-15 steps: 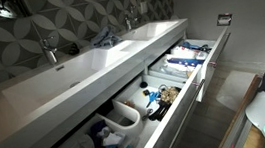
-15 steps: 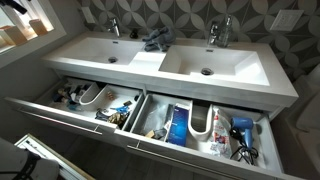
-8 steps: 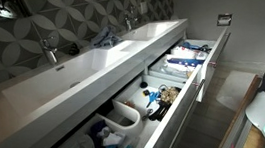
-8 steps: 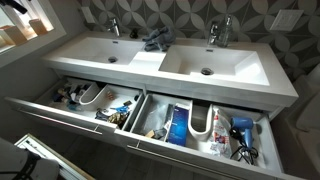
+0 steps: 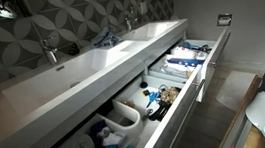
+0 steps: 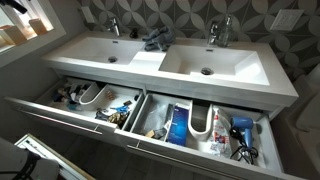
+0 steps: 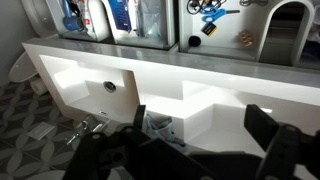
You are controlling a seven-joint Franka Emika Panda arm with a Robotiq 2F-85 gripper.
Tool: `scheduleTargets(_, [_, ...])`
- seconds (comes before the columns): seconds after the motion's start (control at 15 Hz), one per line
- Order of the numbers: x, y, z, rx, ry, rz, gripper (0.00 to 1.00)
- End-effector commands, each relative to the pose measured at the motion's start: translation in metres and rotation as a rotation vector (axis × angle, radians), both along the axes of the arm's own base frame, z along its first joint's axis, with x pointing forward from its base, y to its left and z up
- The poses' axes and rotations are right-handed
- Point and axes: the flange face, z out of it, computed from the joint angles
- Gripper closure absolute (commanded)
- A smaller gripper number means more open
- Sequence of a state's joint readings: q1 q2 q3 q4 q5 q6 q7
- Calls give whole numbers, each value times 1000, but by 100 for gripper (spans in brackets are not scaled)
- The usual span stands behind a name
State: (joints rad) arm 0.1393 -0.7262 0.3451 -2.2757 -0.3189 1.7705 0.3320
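Two dark fingers (image 7: 195, 130) of mine hang wide apart over the long white counter (image 6: 178, 62) with its two sinks, and they hold nothing. Closest to them is a dark crumpled cloth (image 7: 160, 127). It lies on the counter between the sinks, back by the patterned wall. An exterior view shows the cloth (image 6: 155, 40) sitting there alone, with nothing touching it. I cannot tell how high I hang above it. Under the counter, two wide drawers (image 6: 60, 118) stand pulled out, full of small things. Nothing has moved since a second ago: the cloth lies the same, the drawers are just as open, and my fingers are no closer.
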Motion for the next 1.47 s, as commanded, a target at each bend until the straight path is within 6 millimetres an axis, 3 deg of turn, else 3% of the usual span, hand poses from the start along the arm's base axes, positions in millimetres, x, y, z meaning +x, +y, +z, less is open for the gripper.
scheduleTargets(0.0, [0, 0, 1, 0, 1, 0, 0])
scheduleTargets(1.2, [2, 0, 0, 1, 11, 1, 0])
scheduleTargets(1.4, [15, 23, 21, -13, -85, 185, 0])
